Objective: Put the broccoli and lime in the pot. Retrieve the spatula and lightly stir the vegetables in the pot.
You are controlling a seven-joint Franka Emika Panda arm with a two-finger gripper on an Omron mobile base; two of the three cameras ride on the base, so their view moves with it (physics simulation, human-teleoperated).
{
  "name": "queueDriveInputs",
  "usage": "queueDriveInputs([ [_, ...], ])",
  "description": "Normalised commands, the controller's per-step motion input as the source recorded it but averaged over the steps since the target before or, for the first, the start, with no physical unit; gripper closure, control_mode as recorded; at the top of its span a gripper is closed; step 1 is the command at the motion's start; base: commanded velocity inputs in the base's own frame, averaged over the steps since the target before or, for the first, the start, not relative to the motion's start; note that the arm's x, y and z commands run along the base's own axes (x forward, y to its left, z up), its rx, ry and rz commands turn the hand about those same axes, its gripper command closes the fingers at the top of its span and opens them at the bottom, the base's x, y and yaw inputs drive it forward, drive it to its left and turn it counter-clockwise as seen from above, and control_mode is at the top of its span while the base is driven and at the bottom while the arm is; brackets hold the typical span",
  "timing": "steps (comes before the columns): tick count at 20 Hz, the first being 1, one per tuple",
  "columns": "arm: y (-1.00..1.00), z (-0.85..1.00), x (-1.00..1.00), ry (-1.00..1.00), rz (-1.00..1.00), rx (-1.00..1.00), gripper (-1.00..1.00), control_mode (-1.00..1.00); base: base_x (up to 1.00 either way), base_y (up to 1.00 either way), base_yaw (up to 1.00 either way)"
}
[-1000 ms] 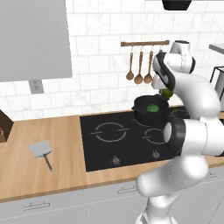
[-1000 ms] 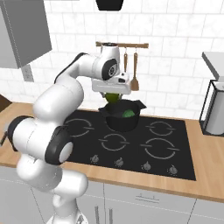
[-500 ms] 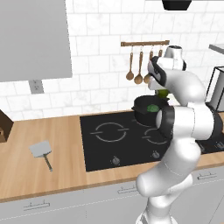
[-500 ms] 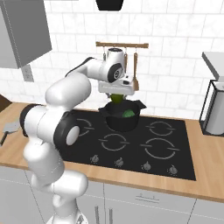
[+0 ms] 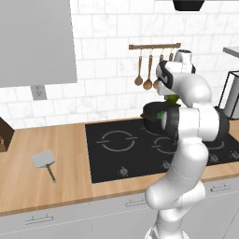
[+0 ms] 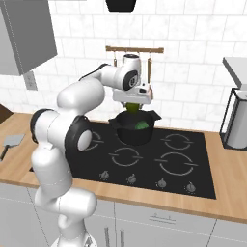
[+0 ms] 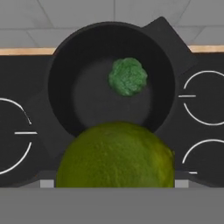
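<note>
Yellow-green fills the lower half of my hand view: the lime (image 7: 116, 155) sits right between the jaws, close to the lens, and I hold it above the pot (image 7: 65, 65). From the right base view the gripper (image 6: 132, 105) hangs just over the pot's rim, with the lime peeking out beneath it. The jaws stand wide, and I judge that they are clamped on the lime rather than simply apart, because the fruit sits hard against the hand in every view.

The broccoli (image 7: 127, 76) already lies on the pot floor, a little toward 1 o'clock of its centre in the hand view. The lime itself hangs over the 6 o'clock rim there, not over the middle. So the step in hand is the release, and to do it well I want to nudge the hand toward 12 o'clock first, until the fruit is over bare black floor, then lower a touch and part the jaws. A round, smooth lime dropped on the rim would likely roll off onto the hob (image 6: 144, 161).

The spatula (image 5: 44, 161) waits on the wooden tabletop (image 5: 28, 186), well apart from the pot at 9 o'clock of the hob in the left base view.
</note>
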Motion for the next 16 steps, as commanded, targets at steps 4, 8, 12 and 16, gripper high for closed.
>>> queueDriveInputs([
  [4,-0.22,0.00,0.14,0.00,0.00,0.00,1.00,-1.00,0.00,0.00,0.00],
  [8,-0.11,-0.03,0.07,0.00,0.00,0.00,1.00,-1.00,0.00,0.00,0.00],
  [12,0.00,-0.24,0.05,0.00,0.00,0.00,1.00,-1.00,0.00,0.00,0.00],
  [16,0.00,-0.28,0.04,0.00,0.00,0.00,1.00,-1.00,0.00,0.00,0.00],
])
